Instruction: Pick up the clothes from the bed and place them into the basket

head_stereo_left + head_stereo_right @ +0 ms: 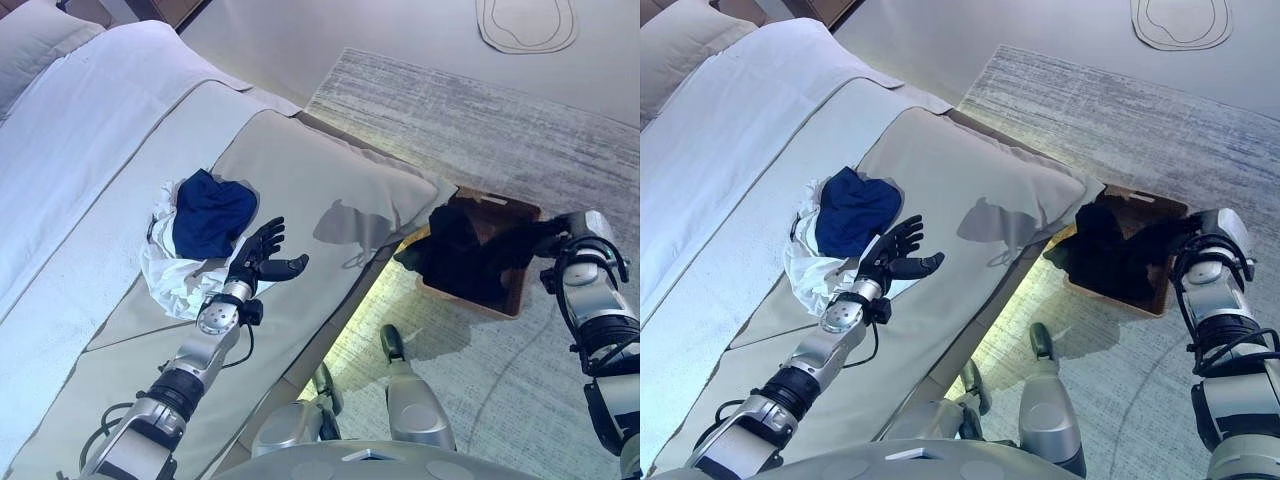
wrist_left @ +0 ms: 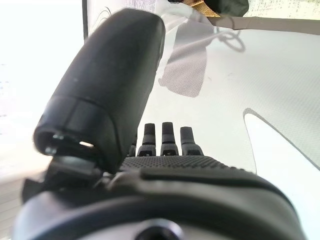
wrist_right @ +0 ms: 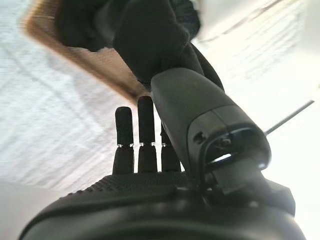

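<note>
A navy blue garment (image 1: 210, 215) lies on top of a white garment (image 1: 172, 278) on the beige bed cover (image 1: 320, 180). My left hand (image 1: 258, 258) hovers just right of this pile, open with fingers spread and holding nothing; the left wrist view shows its straight fingers (image 2: 167, 137) over the cover. A brown basket (image 1: 470, 302) stands on the rug beside the bed, with black clothes (image 1: 462, 250) in it. My right hand (image 1: 552, 240) is at the basket's right edge, fingers (image 3: 146, 130) closed on the black cloth (image 3: 150, 45).
A white sheet (image 1: 90, 130) and a pillow (image 1: 30, 40) lie on the bed's far left. A grey rug (image 1: 480, 110) covers the floor around the basket. A pale mat (image 1: 527, 22) lies on the floor at the far top.
</note>
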`<state>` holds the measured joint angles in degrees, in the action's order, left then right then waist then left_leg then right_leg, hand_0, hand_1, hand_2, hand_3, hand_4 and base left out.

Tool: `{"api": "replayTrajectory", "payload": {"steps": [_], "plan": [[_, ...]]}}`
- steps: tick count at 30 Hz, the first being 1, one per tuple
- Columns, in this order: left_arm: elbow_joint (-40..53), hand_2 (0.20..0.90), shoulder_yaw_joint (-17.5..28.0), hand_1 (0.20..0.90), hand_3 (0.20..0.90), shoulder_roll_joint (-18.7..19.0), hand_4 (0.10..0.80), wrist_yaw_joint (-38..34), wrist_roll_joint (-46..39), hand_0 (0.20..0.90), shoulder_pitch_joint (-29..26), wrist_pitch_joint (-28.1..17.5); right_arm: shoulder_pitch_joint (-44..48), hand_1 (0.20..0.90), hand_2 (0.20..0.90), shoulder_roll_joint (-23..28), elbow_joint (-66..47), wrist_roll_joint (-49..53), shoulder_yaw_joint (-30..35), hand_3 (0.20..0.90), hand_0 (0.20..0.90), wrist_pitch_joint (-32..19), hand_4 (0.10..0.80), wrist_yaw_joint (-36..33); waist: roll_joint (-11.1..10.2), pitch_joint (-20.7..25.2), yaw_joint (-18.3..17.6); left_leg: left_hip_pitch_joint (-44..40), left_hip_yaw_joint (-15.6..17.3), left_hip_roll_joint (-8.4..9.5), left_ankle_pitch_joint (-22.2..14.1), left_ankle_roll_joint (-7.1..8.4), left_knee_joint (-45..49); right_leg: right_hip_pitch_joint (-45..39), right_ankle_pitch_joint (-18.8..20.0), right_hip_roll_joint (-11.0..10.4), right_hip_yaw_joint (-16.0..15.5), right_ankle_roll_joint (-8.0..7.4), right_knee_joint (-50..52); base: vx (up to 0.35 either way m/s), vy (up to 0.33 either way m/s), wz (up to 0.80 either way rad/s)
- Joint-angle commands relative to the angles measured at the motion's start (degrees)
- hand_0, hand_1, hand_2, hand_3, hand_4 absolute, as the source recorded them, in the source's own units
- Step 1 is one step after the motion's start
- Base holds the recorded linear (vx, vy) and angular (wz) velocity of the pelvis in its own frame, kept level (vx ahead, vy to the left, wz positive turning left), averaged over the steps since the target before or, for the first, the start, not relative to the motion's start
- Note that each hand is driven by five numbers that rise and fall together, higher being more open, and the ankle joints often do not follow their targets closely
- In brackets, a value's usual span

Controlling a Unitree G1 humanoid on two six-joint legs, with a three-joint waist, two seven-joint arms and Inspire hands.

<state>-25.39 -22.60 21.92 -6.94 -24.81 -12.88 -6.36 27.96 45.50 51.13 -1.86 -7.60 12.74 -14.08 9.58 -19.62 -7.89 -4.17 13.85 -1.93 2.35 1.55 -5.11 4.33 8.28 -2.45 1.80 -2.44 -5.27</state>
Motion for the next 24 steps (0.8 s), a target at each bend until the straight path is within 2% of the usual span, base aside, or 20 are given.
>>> {"api": "replayTrajectory", "payload": {"steps": [1, 18, 24], "plan": [[3.53, 0.9, 1.08, 0.9, 0.9, 1.14, 0.8, 0.46, -0.79, 0.9, 0.37, -6.06, 4.86, 0.9, 0.9, 1.85, 1.09, -3.36, -0.84, 0.9, 0.9, -2.45, 0.8, -4.51, -1.9, 5.82, 0.33, -0.42, 0.73, 0.69, -5.55, 0.58, 4.22, -2.3, -3.35, -2.13, -2.96, -2.26, 1.27, 0.0, 0.0, 0.0], [3.68, 0.9, 1.72, 0.9, 0.9, 1.48, 0.8, 0.59, -0.35, 0.9, 1.46, -6.07, 2.94, 0.9, 0.9, 3.05, -4.13, -4.49, -0.48, 0.9, 0.9, -3.8, 0.8, -4.05, -3.16, 6.82, 0.56, -1.28, 0.57, 0.6, -5.06, 0.61, 2.83, -3.11, -3.53, -1.57, -3.28, -2.32, 0.88, -0.005, -0.002, 0.02], [2.9, 0.9, 2.19, 0.9, 0.9, 1.26, 0.8, 0.68, 0.1, 0.9, 1.71, -6.39, 3.24, 0.9, 0.9, 3.65, -4.51, -12.78, -2.83, 0.9, 0.9, -2.1, 0.8, -0.92, -3.97, 7.28, 0.89, -1.33, 0.5, 0.42, -4.73, 0.7, 2.42, -3.21, -3.56, -1.33, -3.42, -2.25, 0.77, -0.001, -0.005, 0.01]]}}
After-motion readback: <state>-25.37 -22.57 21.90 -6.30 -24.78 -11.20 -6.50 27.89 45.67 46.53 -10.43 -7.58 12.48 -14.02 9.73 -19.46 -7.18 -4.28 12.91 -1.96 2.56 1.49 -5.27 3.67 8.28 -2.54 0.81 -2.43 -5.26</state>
